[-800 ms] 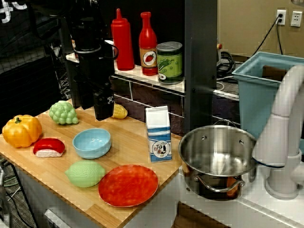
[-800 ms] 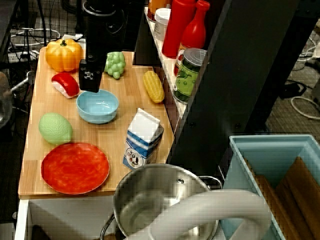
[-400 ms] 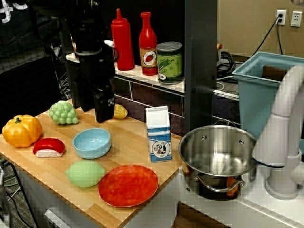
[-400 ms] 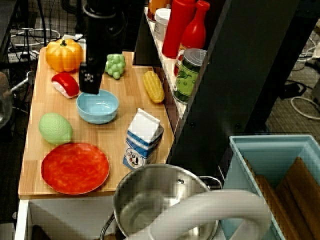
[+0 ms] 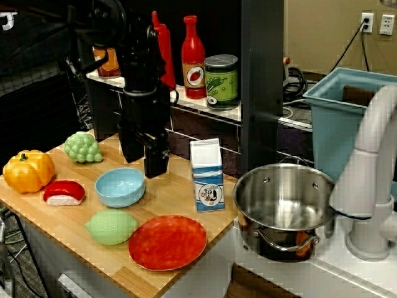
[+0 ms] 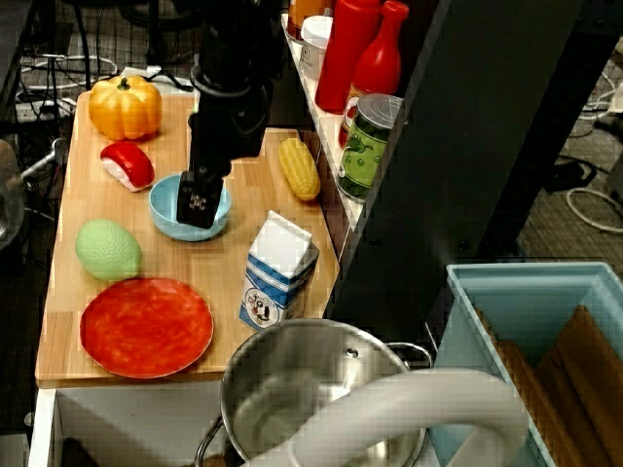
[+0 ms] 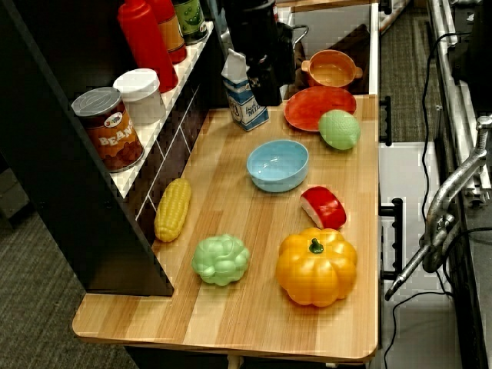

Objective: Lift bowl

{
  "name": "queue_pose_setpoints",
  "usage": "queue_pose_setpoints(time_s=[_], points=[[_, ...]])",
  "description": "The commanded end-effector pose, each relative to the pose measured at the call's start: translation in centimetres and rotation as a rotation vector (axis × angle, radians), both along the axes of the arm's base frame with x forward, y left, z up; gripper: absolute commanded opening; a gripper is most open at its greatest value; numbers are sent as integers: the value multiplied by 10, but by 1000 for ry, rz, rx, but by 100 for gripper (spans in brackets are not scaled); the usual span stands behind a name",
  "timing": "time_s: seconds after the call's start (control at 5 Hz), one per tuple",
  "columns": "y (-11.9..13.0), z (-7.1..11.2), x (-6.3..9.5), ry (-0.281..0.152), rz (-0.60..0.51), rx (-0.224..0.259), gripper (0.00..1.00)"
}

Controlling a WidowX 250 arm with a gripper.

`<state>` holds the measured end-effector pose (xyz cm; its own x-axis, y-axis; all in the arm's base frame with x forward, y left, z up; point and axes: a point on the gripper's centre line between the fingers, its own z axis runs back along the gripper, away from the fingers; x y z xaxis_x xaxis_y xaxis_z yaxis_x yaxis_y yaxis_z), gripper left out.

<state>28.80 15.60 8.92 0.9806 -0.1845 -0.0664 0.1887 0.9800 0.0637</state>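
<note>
The bowl point(image 5: 120, 186) is shown resting upright on the worktop point(image 5: 180, 198), between the sushi piece point(image 5: 64, 192) and the milk carton point(image 5: 206, 175), with the lime point(image 5: 111, 226) just in front; it has not yet been lifted. The gripper point(image 5: 155, 166) is held above the bowl's far rim, apparently clear of it, so descent, grasp and lift remain. Its jaws are presented as one dark block, but they are open.

Item count on the bench point(image 7: 231, 307): one bowl point(image 7: 277, 164), one plate point(image 7: 319, 108), one lime point(image 7: 339, 129), one pumpkin point(image 7: 316, 266), one corn cob point(image 7: 173, 209), one grape bunch point(image 7: 221, 260), one sushi piece point(image 7: 324, 207), one milk carton point(image 7: 244, 98). Shelf: two red bottles point(image 5: 193, 59).
</note>
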Motion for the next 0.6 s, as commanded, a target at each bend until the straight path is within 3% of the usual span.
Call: queue_pose_setpoints(time_s=[0.0, 0.4], points=[[7, -18, 7, -14, -30, 82, 100], [28, -29, 5, 18, -53, 95, 100]])
